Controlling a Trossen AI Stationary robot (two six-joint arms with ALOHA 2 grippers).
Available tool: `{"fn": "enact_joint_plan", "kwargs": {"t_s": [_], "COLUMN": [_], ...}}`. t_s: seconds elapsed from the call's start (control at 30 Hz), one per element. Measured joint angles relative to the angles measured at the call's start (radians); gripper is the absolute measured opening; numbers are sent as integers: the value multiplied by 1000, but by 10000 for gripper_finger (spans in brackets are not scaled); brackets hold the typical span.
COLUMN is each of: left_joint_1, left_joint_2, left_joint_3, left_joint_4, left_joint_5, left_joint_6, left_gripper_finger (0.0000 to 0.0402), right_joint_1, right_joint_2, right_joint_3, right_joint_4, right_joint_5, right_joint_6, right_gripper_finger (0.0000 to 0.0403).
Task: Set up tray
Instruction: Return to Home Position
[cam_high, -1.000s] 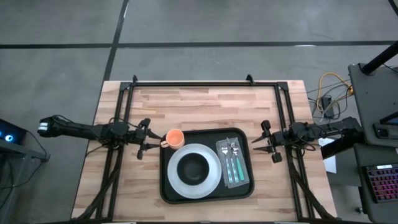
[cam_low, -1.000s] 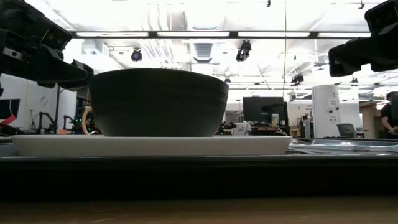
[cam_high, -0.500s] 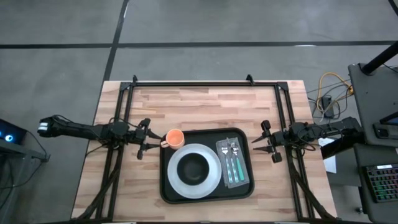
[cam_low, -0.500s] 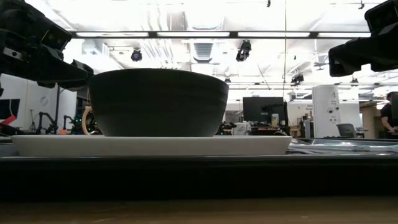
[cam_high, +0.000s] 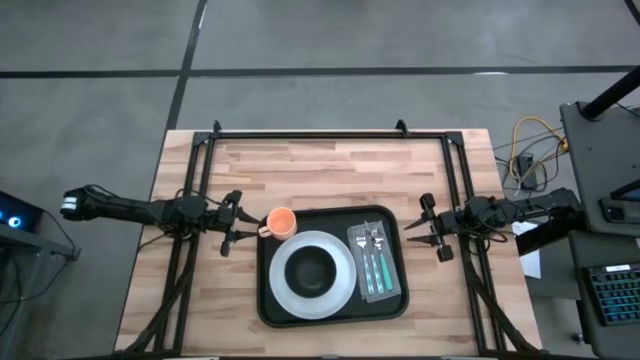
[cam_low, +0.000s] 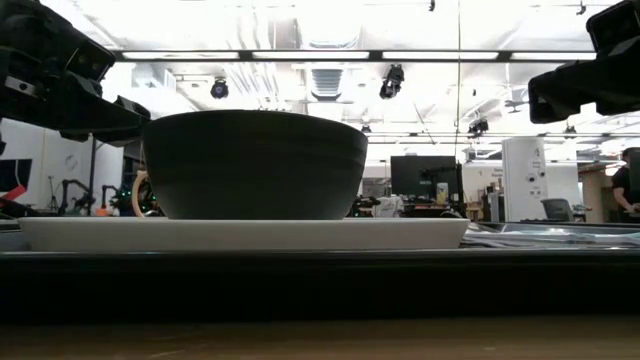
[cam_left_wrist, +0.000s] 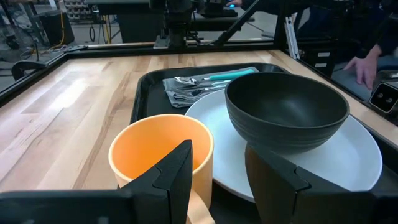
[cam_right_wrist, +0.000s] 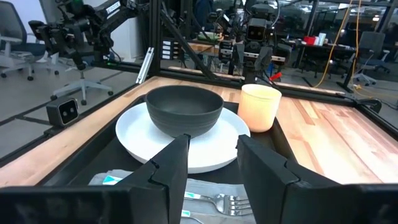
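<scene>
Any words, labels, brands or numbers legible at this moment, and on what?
None readable.
The tray, plate, bowl and orange cup show no print.
Keys on the keyboard at the high view's right edge are too small to read.

A robotics lab — far beyond the right gripper (cam_right_wrist: 211, 144) stand other robot arms (cam_right_wrist: 84, 31) on frames, office chairs (cam_right_wrist: 15, 37) and cluttered benches (cam_right_wrist: 311, 46). High above it run strip lights (cam_low: 300, 55) and exposed ductwork (cam_low: 327, 80); behind it sits a backlit keyboard (cam_high: 612, 295) — bare concrete floor (cam_high: 100, 40) all round.
</scene>
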Motion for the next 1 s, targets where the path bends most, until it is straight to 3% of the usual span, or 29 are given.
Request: {"fn": "enact_joint_plan", "kwargs": {"t_s": [1.0], "left_joint_1": [0], "left_joint_2": [0], "left_joint_3": [0], "left_joint_4": [0], "left_joint_5": [0], "left_joint_6": [0], "left_gripper_finger": [130], "right_joint_1": [0], "right_joint_2": [-1], "right_joint_3": [0], "right_joint_4": [0], "right_joint_5": [0], "right_joint_6": [1], "right_gripper_finger": [123]}}
